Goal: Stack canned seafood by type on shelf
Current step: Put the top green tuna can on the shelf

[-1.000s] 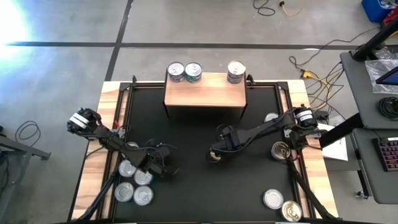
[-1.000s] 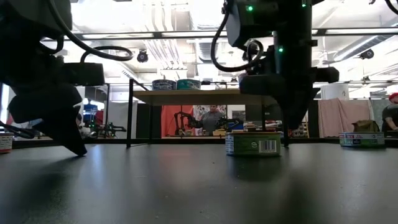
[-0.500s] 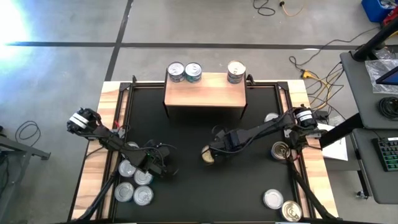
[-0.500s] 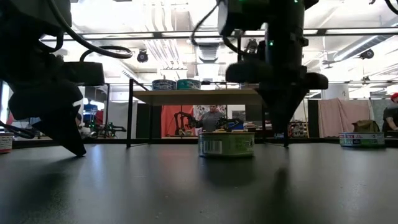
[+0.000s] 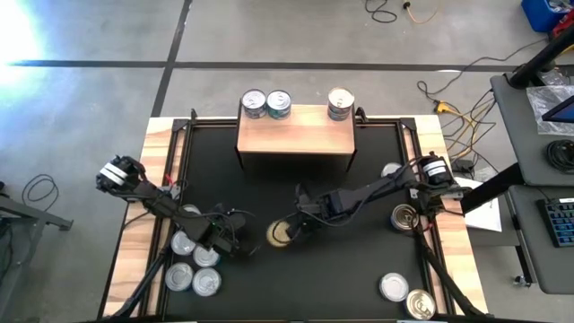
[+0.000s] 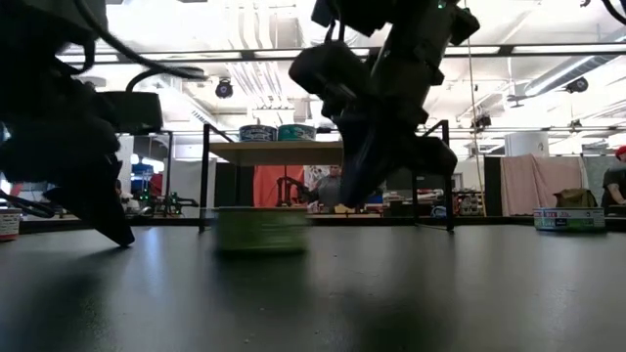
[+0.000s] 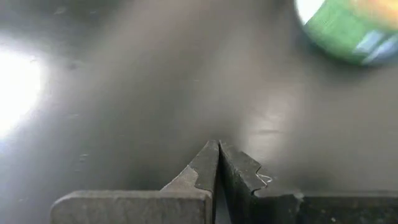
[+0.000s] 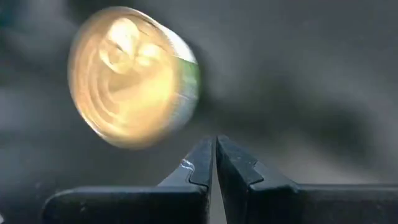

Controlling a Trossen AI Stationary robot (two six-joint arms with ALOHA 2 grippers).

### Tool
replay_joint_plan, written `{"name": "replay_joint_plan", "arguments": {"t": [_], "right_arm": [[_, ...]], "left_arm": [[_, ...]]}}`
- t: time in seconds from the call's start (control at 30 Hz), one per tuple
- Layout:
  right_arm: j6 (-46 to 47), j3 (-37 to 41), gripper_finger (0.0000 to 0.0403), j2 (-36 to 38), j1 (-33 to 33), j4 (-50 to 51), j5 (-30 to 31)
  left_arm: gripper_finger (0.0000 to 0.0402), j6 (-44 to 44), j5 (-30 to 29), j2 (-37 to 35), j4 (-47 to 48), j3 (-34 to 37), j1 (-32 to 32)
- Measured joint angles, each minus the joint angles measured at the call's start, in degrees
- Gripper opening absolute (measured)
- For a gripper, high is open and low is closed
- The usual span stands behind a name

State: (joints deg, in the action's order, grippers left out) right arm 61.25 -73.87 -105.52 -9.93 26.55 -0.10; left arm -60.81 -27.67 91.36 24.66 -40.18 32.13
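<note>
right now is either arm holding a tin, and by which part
Nothing is held. Both the left gripper and right gripper have shut, empty jaws; the gold-topped, green-sided round tin sits free on the mat beside the right one.

Black mat (image 5: 269, 193), floor cables (image 5: 457, 108)
</note>
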Motion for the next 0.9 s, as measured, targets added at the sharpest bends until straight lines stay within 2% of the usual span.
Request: {"name": "replay_joint_plan", "arguments": {"t": [0.27, 0.43, 0.53, 0.7, 0.83, 0.9], "right_arm": [[-1.16, 0.13, 0.0013, 0.76, -1.02, 5.51, 0.37], [-0.51, 0.13, 0.0013, -0.75, -2.91, 0.36, 1.23], [0.56, 0.13, 0.0013, -1.28, -4.11, -2.81, 1.5], [0.97, 0.11, 0.0013, -1.26, -5.34, -3.0, 1.57], [2.45, 0.11, 0.0013, -1.22, -6.43, -2.86, 1.65], [3.04, 0.11, 0.0013, -1.22, -7.25, -2.59, 1.6]], "left_arm": [[0.0, 1.38, -0.35, -0.05, -1.28, -0.02, 0.23], [0.0, 1.54, -1.27, -0.05, -3.96, 0.12, 0.21], [0.0, 3.08, -2.99, 0.75, -12.89, 0.92, -0.21], [0.0, 17.16, -1.35, 4.98, -32.86, 0.99, -2.94], [0.0, 18.78, -1.39, 9.43, -37.79, -2.3, -7.23], [0.0, 20.34, 0.69, 11.3, -38.05, -5.06, -9.59]]}}
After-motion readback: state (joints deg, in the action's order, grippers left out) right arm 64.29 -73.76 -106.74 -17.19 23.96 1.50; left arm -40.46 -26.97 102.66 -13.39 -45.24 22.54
